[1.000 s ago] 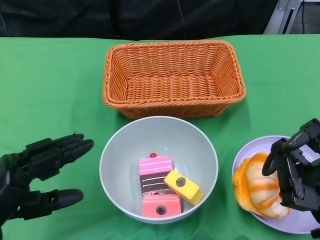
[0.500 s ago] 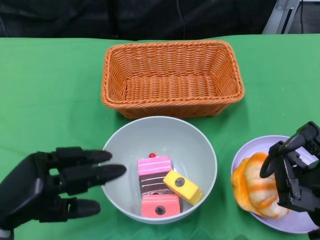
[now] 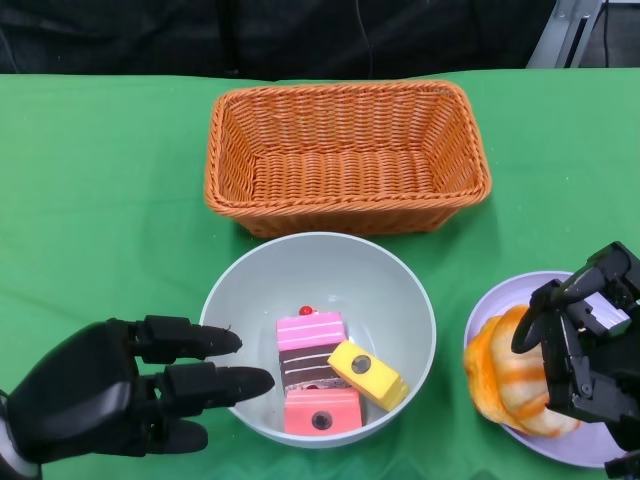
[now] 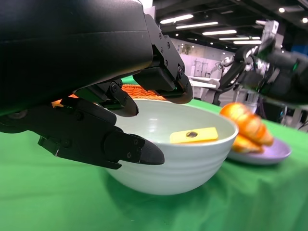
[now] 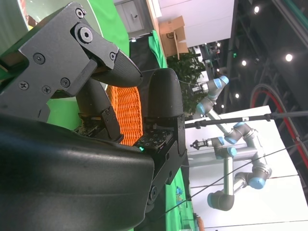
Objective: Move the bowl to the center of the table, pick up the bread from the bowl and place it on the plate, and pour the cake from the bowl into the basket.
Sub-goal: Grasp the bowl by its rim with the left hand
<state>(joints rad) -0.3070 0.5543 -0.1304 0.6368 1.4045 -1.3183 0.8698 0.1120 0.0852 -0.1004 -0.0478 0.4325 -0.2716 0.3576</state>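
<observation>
The grey bowl stands mid-table with several toy cake pieces in it: a pink one, a yellow one and a red one. My left hand is at the bowl's left rim, fingers spread over the edge and thumb outside the wall, with nothing gripped. The orange bread lies on the lilac plate at the right. My right hand hangs over the bread with fingers arched. In the left wrist view a gap shows between this hand and the bread.
The empty wicker basket stands just behind the bowl, nearly touching its far rim. Green cloth covers the table. The plate sits close to the front right edge. The right wrist view shows mostly the hand's own fingers and a strip of basket.
My left hand has moved right to the bowl, and its fingers now reach over the left rim. The right hand has stayed over the bread with only a slight shift.
</observation>
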